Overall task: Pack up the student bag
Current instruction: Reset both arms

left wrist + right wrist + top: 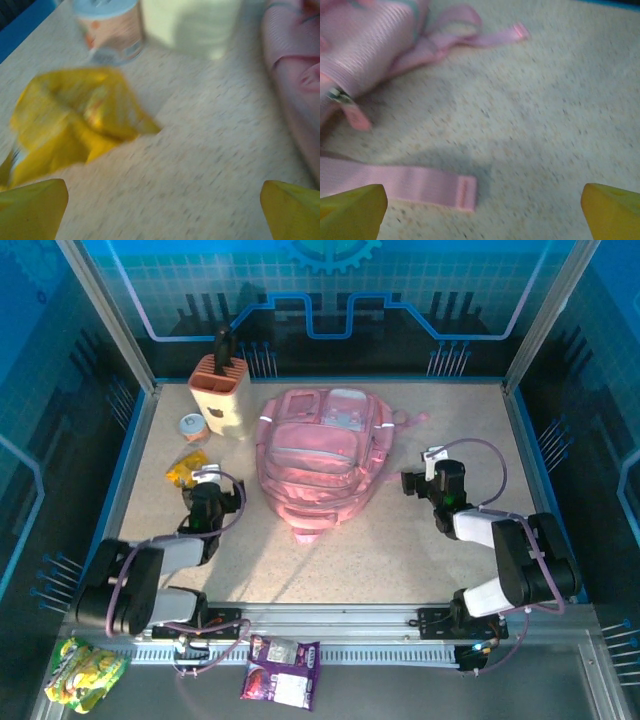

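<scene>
The student bag (320, 455), a big pink backpack, lies flat in the middle of the table, its side showing in the left wrist view (295, 75) and the right wrist view (365, 45). Loose pink straps (420, 185) trail over the table beside it. My left gripper (207, 478) is to the bag's left, open over bare table, with a crumpled yellow packet (75, 125) just ahead of its yellow fingertips (32, 207). On the bag's right, my right gripper (420, 478) is open and empty, its fingertips (612, 210) wide apart.
A cream holder (220, 395) with a dark handle stands at the back left, a small round tub (193, 427) beside it. A purple snack pack (282, 670) and a green-yellow pack (85, 672) lie on the near ledge in front of the arm bases.
</scene>
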Available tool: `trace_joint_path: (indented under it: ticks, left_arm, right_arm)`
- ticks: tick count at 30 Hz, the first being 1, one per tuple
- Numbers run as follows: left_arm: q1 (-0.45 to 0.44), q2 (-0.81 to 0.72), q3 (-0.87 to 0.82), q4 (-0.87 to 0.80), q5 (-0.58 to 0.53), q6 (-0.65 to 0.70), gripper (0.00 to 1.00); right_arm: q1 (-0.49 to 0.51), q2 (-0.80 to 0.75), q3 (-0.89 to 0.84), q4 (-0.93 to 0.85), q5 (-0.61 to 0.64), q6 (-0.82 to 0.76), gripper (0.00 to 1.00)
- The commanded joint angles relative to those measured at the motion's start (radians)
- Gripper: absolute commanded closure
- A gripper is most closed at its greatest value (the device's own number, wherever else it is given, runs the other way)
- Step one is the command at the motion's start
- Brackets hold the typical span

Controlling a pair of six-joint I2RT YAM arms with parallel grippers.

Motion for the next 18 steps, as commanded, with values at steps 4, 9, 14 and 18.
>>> trace_joint_path:
  ticks: [4, 9, 14, 18]
  left_arm:
    - [0.053, 0.198, 0.043, 0.353, 0.139, 0.048, 0.01]
    - [0.089, 0.205, 0.112, 0.232, 0.11, -0.004, 0.01]
    - [0.088, 0.205, 0.116, 0.221, 0.128, 0.003, 0.01]
    - [0.088, 0.205, 0.118, 0.217, 0.132, 0.005, 0.01]
  right_arm:
    - [-0.075, 0.069, -0.038, 0.275, -0.153, -0.012, 0.0]
    - [-0.061, 0.076, -0.05, 0.307, -0.148, -0.027, 0.0]
    - [-0.084, 0.078, -0.034, 0.28, -0.193, -0.015, 0.0]
    - [-0.091, 0.077, -0.038, 0.285, -0.207, -0.01, 0.0]
